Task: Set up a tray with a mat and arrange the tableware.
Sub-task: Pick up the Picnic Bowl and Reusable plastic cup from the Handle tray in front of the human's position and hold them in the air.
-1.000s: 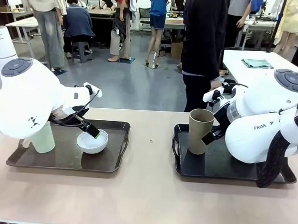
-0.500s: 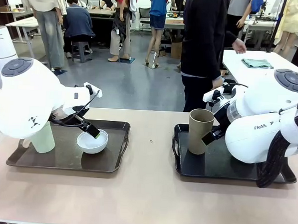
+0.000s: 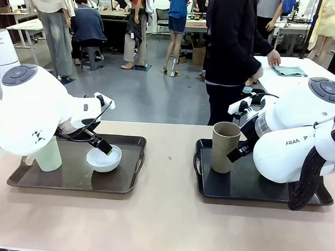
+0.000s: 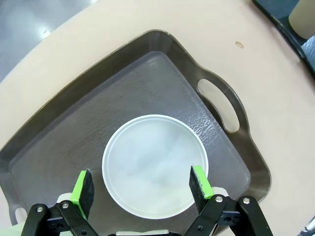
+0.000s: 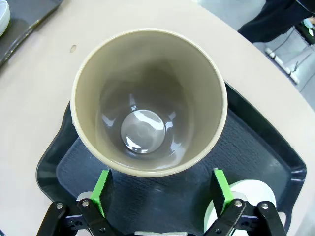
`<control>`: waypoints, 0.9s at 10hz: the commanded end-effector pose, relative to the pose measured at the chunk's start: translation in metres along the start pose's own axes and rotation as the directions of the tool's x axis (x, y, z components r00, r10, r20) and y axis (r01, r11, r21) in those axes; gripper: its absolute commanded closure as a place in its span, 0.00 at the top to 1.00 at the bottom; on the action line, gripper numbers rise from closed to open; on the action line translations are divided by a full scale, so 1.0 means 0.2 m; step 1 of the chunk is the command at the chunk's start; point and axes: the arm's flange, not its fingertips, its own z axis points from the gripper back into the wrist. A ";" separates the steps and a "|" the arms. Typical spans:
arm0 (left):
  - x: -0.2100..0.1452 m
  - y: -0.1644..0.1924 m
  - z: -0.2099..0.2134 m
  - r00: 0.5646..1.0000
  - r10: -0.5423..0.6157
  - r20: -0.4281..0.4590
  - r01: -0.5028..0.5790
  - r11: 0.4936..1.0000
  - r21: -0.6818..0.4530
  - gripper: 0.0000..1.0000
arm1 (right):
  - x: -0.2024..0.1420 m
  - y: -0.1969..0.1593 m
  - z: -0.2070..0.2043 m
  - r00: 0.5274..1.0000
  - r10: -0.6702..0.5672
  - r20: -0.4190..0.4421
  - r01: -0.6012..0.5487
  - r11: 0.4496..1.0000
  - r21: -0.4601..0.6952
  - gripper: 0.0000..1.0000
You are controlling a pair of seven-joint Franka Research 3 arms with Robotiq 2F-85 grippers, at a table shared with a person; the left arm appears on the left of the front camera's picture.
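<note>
Left tool (image 4: 141, 187) jaws wide apart, straddling the white bowl (image 4: 155, 157) at lower centre, on the grey tray (image 4: 147, 83). Right tool (image 5: 161, 191) equally wide, flanking the tan cup (image 5: 147, 98) upright mid-frame on the black tray (image 5: 246, 152). Neither clamped.

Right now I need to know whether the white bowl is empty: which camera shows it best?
The left wrist view: it looks straight down into the white bowl, with nearly the whole rim and the bare inside visible. The front view shows the bowl side-on, its inside partly hidden. The right wrist view catches just an edge.
</note>
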 end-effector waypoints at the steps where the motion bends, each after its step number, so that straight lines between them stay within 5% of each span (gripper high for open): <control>1: 0.00 0.00 0.00 1.000 0.002 0.000 -0.002 1.000 0.000 1.00 | 0.00 0.00 0.00 1.000 0.000 0.000 0.000 1.000 0.000 1.00; 2: 0.00 0.00 0.00 1.000 0.002 0.000 -0.002 1.000 0.000 1.00 | 0.00 0.00 0.00 1.000 0.000 0.000 0.000 1.000 0.000 1.00; 3: 0.00 0.00 0.00 1.000 0.000 0.000 0.000 1.000 0.000 1.00 | 0.01 0.08 0.13 0.979 -0.167 -0.116 0.166 0.986 -0.019 1.00; 5: -0.38 -0.20 0.46 0.998 -0.049 -0.025 0.049 0.999 -0.004 1.00 | -0.29 0.24 0.54 0.937 -0.221 -0.270 0.228 0.974 -0.005 1.00; 7: -0.68 -0.23 0.71 0.978 0.074 -0.196 -0.097 0.990 -0.107 1.00 | -0.68 0.20 0.78 0.849 -0.321 -0.420 0.344 0.939 -0.022 1.00; 9: -0.95 -0.23 0.74 0.921 0.178 -0.345 -0.225 0.969 -0.101 1.00 | -0.95 0.11 0.76 0.799 -0.422 -0.428 0.397 0.905 -0.150 1.00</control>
